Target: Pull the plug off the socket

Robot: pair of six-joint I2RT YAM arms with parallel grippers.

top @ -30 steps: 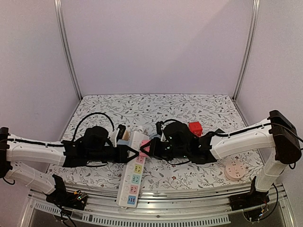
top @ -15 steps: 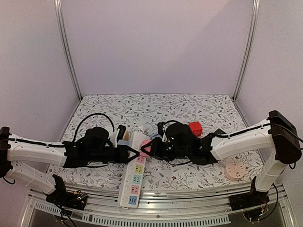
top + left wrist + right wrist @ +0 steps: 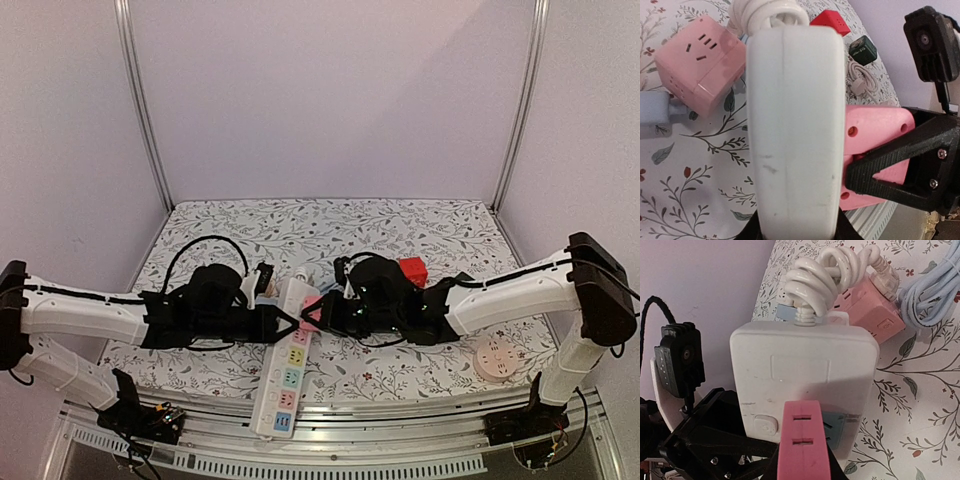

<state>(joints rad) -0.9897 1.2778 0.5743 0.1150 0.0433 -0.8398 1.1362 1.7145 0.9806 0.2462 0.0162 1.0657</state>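
Gripping the strip (image 3: 795, 125), your left gripper (image 3: 284, 322) is clenched; your right gripper (image 3: 316, 316) clasps the plug (image 3: 804, 440) seated in it.

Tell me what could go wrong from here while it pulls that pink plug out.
1. The left jaws hold the power strip at one spot only; if they slip, it lifts with the plug.
2. The right jaws sit right beside them, so a skewed pull may knock the two together.

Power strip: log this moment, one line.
left end effector: shut on power strip | right end effector: shut on pink plug | unplugged: cannot tell
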